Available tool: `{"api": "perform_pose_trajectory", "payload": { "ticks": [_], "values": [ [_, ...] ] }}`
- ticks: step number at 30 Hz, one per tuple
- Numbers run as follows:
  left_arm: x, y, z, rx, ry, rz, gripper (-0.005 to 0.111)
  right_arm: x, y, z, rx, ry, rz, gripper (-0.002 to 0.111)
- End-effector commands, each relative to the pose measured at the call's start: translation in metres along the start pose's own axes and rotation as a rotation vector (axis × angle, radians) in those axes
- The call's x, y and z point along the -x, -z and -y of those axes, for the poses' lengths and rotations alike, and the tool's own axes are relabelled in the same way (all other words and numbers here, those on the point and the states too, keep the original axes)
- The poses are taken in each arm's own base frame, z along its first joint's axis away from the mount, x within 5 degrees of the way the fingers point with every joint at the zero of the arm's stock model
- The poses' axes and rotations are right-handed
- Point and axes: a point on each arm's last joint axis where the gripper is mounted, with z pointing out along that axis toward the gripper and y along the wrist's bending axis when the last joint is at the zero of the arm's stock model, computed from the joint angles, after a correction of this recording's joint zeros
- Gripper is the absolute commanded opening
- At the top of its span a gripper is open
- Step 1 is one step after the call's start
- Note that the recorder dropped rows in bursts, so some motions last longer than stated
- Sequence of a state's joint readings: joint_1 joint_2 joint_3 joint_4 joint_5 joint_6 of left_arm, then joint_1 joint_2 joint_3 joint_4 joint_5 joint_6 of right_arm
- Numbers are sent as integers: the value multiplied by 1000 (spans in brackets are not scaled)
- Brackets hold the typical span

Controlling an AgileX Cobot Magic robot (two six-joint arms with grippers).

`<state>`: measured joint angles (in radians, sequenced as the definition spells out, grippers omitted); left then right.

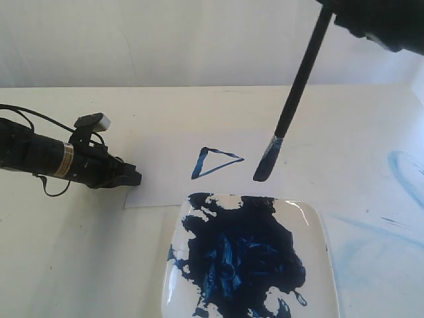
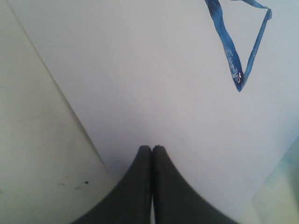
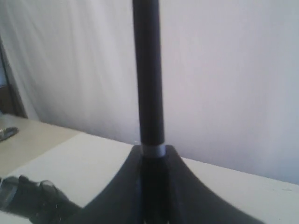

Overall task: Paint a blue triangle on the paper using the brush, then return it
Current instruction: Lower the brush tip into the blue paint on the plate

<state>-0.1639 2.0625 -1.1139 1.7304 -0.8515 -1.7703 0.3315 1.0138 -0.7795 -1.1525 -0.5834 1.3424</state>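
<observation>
The paper lies flat on the table behind the plate. On it is the blue triangle, a thin outline pointing right. My right gripper, at the top right edge of the exterior view, is shut on the brush. The brush slants down to the left, its blue-stained bristle tip just right of the triangle and over the paper. In the right wrist view the brush handle rises from the shut gripper. My left gripper is shut and empty on the paper, the triangle ahead of it.
A glossy white plate smeared with dark-blue paint stands at the front, touching the paper's near edge. Pale-blue stains mark the table at the right. The left arm lies low across the left side.
</observation>
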Motion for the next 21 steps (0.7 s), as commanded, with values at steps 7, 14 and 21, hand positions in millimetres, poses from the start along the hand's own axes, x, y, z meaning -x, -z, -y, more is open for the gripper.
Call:
{"api": "perform_pose_trajectory", "payload": {
  "ticks": [7,14,21],
  "values": [
    [0,0,-1,14,-13,-6,0,-17,32,15,-238,-393,166,0],
    [0,0,-1,14,-13,-6,0,-35,34,19,-273,-417,109,0],
    [0,0,-1,14,-13,-6,0,-34,32,13,-197,-425,113,0]
  ]
}}
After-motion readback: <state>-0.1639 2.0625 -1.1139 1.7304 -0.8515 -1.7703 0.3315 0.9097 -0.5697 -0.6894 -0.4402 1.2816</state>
